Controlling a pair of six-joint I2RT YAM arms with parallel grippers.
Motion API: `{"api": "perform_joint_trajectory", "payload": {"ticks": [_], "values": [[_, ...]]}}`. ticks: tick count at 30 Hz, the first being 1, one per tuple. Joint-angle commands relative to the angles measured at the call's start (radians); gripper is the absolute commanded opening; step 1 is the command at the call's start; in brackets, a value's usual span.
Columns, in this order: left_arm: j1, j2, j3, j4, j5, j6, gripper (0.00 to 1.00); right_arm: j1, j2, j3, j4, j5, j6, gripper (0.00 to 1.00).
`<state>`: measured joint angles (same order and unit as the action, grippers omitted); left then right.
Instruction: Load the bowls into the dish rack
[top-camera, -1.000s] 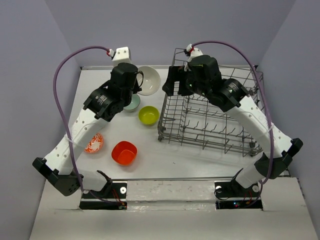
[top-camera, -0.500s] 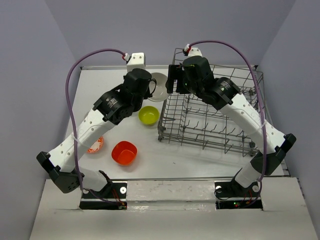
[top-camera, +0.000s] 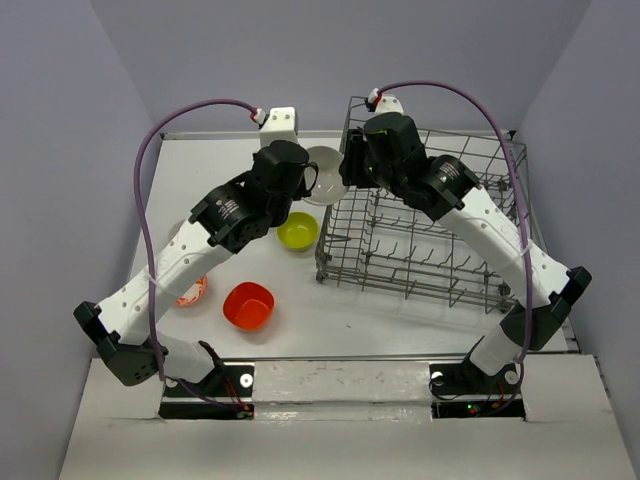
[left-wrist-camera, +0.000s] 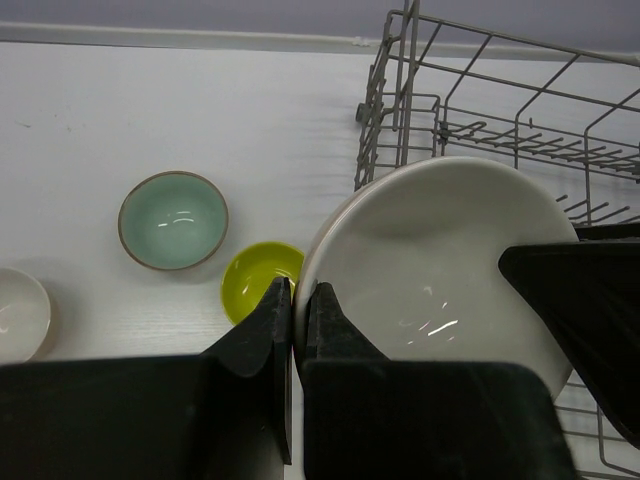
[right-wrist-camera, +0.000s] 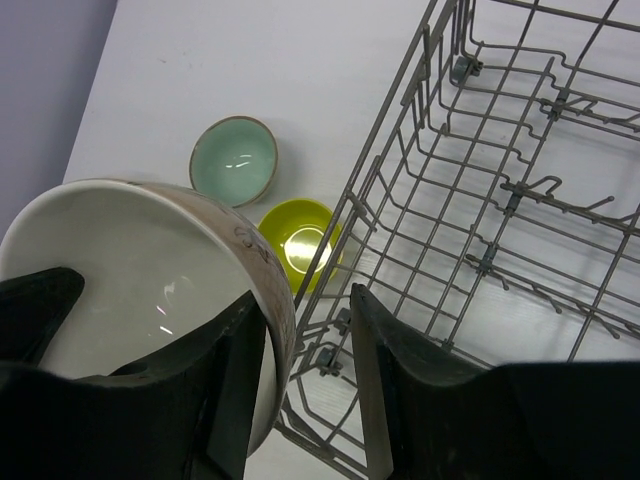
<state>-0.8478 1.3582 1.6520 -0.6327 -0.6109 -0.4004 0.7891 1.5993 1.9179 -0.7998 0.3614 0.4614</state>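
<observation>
A large cream bowl (top-camera: 325, 160) hangs in the air just off the dish rack's (top-camera: 430, 230) far left corner. My left gripper (left-wrist-camera: 298, 300) is shut on its near rim, one finger inside and one outside. My right gripper (right-wrist-camera: 305, 305) straddles the opposite rim: one finger lies inside the cream bowl (right-wrist-camera: 130, 260), the other stands clear outside it with a gap, so the jaws are open. On the table lie a lime bowl (top-camera: 297, 231), an orange-red bowl (top-camera: 248, 305), a red-patterned bowl (top-camera: 190, 290) and a teal bowl (left-wrist-camera: 173, 220).
A small white bowl (left-wrist-camera: 20, 315) sits at the left edge of the left wrist view. The rack's tall wire wall (right-wrist-camera: 400, 200) rises right beside the right gripper's outer finger. The table's back edge (left-wrist-camera: 200, 38) runs behind the bowls.
The left arm carried the cream bowl right, up to the rack's corner. The right gripper moved onto the bowl's far rim and its jaws narrowed a lot.
</observation>
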Motion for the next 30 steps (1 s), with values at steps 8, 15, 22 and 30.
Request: {"api": "perform_joint_trajectory", "payload": {"ticks": [8,15,22,30], "values": [[-0.019,-0.039,0.014,0.153,-0.033,-0.006,0.00,0.006,0.024,0.000,0.024,0.019,0.016,0.37],[-0.020,-0.039,-0.011,0.179,-0.043,0.003,0.00,0.006,0.024,-0.005,0.005,0.017,0.022,0.05],[-0.020,-0.021,-0.028,0.229,-0.021,0.018,0.39,0.006,-0.041,-0.045,-0.033,0.105,0.036,0.01],[-0.020,-0.027,-0.020,0.245,0.010,0.063,0.74,0.006,-0.148,-0.045,-0.151,0.269,0.046,0.01]]}}
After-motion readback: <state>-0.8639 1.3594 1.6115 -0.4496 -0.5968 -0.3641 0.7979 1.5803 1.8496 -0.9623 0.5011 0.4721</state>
